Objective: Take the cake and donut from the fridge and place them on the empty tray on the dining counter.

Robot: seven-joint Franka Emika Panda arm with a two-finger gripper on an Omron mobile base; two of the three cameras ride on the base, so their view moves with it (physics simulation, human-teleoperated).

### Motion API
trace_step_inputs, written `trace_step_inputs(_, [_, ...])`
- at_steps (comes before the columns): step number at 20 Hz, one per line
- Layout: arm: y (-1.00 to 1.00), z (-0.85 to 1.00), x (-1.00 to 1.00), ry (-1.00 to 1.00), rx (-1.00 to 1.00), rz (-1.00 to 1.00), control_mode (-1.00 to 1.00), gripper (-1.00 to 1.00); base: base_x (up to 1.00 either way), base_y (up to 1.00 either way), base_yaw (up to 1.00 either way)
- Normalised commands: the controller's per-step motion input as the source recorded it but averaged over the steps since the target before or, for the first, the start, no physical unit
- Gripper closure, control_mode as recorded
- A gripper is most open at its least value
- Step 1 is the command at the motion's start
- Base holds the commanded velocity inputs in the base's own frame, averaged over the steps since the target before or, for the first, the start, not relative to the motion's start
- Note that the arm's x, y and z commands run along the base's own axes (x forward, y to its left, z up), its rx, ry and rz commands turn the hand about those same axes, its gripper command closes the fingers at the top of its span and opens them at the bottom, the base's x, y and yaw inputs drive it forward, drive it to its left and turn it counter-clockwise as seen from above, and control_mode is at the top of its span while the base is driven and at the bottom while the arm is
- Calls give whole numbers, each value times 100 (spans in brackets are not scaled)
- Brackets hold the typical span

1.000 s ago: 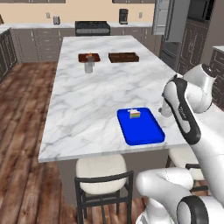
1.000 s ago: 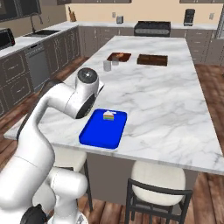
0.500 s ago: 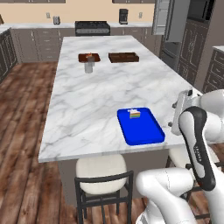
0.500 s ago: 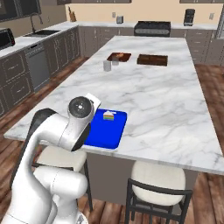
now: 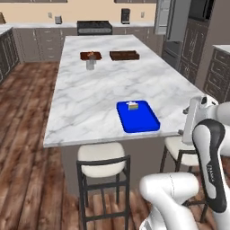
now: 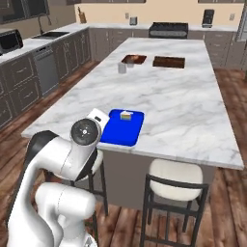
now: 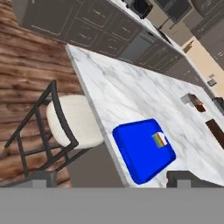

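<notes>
The bright blue tray (image 5: 139, 120) lies near the front edge of the marble dining counter (image 5: 99, 90). The rainbow cake slice (image 5: 132, 106) stands on the tray's far part, also visible as the cake (image 7: 159, 140) on the tray (image 7: 140, 153) in the hand view. My gripper (image 7: 111, 180) is open and holds nothing, its two dark fingertips (image 7: 41, 179) spread wide. It hangs off the counter's front edge, right of the tray, with the white hand (image 5: 194, 114) pulled back. The donut is out of view. The grey fridge (image 5: 173, 22) stands at the far right.
Two dark brown trays (image 5: 123, 55) and a small cup (image 5: 90, 64) sit at the counter's far end. Cushioned bar stools (image 5: 101, 158) stand below the front edge, one (image 7: 72, 120) just under my hand. Grey wall cabinets and a stove (image 5: 94, 26) line the back.
The arm has swung away from above the blue tray, back and down past the counter's front edge. The cake stays on the tray.
</notes>
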Motion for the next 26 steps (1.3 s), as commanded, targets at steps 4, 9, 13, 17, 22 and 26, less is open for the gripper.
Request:
trace_step_inputs(4, [0, 0, 0, 0, 0, 0, 100, -100, -50, 71, 0])
trace_step_inputs(9, [0, 0, 0, 0, 0, 0, 100, -100, -18, 100, 0])
trace_step_inputs(13, [0, 0, 0, 0, 0, 0, 100, -100, -4, 100, 0])
trace_step_inputs(17, [0, 0, 0, 0, 0, 0, 100, -100, 0, 100, 0])
trace_step_inputs(22, [0, 0, 0, 0, 0, 0, 100, -100, 0, 100, 0])
trace_step_inputs(26, [0, 0, 0, 0, 0, 0, 100, -100, 5, 100, 0])
